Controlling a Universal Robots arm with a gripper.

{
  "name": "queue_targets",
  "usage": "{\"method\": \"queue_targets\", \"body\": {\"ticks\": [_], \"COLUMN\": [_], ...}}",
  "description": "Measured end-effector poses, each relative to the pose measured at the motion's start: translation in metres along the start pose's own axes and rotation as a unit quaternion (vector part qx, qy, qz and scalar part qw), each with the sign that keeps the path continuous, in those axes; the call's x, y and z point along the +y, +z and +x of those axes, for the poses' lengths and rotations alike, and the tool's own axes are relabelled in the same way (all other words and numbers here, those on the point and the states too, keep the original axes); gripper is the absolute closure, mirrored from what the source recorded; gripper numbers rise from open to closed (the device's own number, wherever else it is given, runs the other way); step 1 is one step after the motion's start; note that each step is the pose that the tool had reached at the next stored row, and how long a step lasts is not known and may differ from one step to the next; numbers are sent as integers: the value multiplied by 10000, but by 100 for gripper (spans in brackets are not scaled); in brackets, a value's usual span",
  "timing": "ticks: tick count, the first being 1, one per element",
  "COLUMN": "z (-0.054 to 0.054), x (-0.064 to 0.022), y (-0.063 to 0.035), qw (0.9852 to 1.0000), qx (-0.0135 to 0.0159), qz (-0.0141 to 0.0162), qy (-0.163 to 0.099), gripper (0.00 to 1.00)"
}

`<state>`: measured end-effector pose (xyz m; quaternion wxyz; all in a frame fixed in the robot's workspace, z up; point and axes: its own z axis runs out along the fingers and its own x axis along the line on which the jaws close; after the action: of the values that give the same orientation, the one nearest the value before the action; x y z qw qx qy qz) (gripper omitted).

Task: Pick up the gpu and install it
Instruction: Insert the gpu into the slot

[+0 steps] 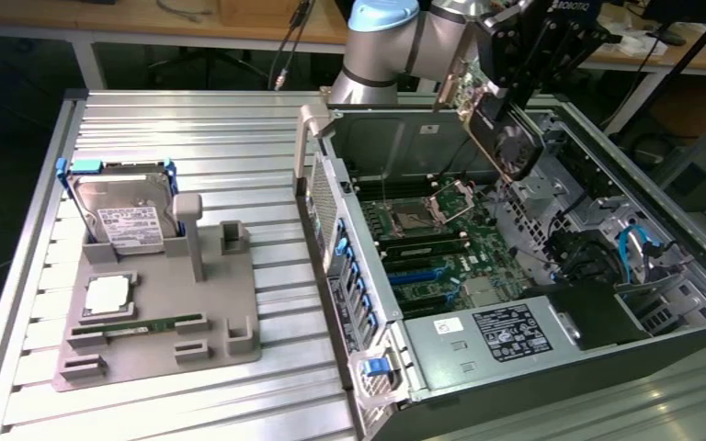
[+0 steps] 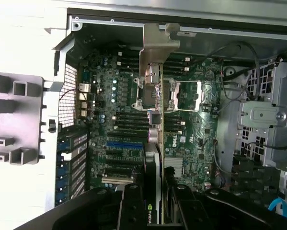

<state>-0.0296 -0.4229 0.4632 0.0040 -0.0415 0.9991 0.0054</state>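
1. Fingers: clamped on the graphics card. In the wrist view I see one dark finger on each side of the card's near end, with the card running away edge-on between them.

2. Card position: held in the air over the open computer case, above the motherboard. In the exterior view it hangs tilted, fan face toward the exterior camera, clear of the board. Its metal bracket is the end at the top of the wrist view and lies near the case's wall.

3. Done, in my judgement: pick-up. The card is off the bench and off the grey holder, and rests on nothing.

4. Not yet done: installation. The card sits in no slot; the blue slots on the board are uncovered and lie off to one side of the card's line. I cannot tell how high the lower edge stands over the board.

5. Untouched on the holder: the hard drive upright in its bracket, and the memory stick lying flat
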Motion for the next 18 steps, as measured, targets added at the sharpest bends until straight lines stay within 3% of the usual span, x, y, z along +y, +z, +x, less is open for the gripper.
{"method": "queue_targets", "body": {"ticks": [18], "z": [0], "x": [0], "y": [0], "qw": [9982], "qx": [6], "qz": [-5], "qy": [-592], "gripper": [73]}}
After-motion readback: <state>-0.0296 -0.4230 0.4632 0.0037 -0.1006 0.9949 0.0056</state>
